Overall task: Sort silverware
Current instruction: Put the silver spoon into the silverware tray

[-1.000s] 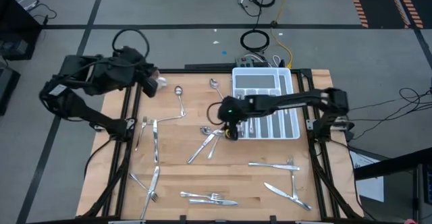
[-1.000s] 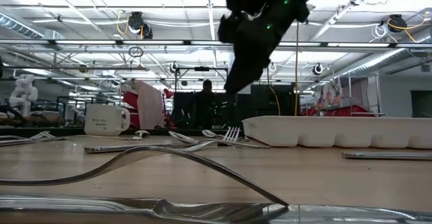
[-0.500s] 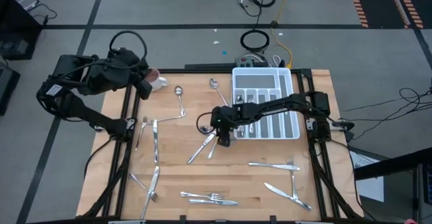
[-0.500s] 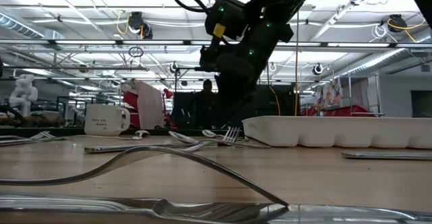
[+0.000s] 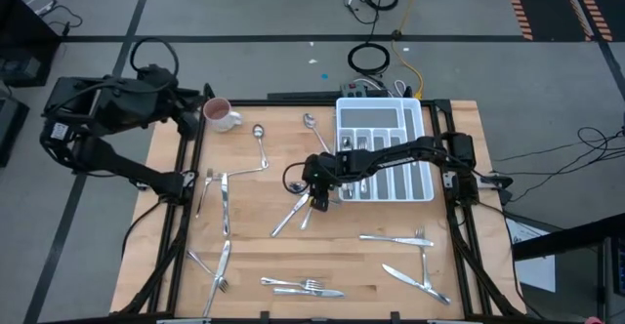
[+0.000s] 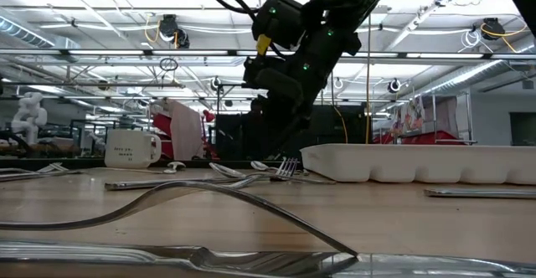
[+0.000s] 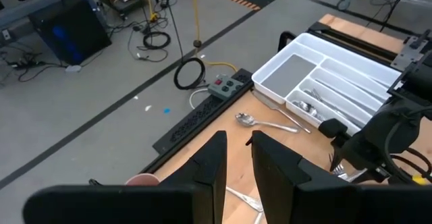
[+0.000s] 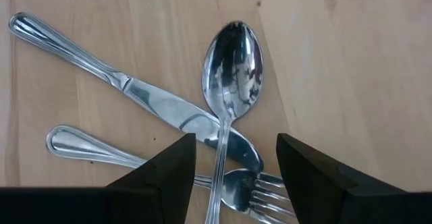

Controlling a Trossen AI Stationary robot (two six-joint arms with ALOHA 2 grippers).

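Note:
Silverware lies scattered over the wooden table. In the middle, a spoon (image 8: 233, 69) lies across a knife (image 8: 142, 99) and a fork (image 8: 253, 183); this pile (image 5: 296, 213) lies left of the white tray (image 5: 381, 102). My right gripper (image 5: 317, 199) hangs low over the pile, pointing steeply down. It is open, one finger on either side of the spoon's handle (image 8: 219, 177). My left gripper (image 5: 190, 119) is held high past the table's far left corner, beside the mug (image 5: 217, 114). Its fingers stand slightly apart with nothing between them (image 7: 237, 163).
Two spoons (image 5: 260, 134) (image 5: 310, 121) lie at the far side. Forks and knives lie at the left (image 5: 225, 202), near edge (image 5: 298, 286) and right (image 5: 395, 238). Some pieces lie in the tray's compartments (image 7: 317, 96). A power strip (image 7: 202, 113) sits on the floor beyond the table.
My right gripper has come down and moved toward the table's left, away from the tray, to stand over the pile in the middle. My left gripper has drawn back toward the table's left edge, uncovering the mug.

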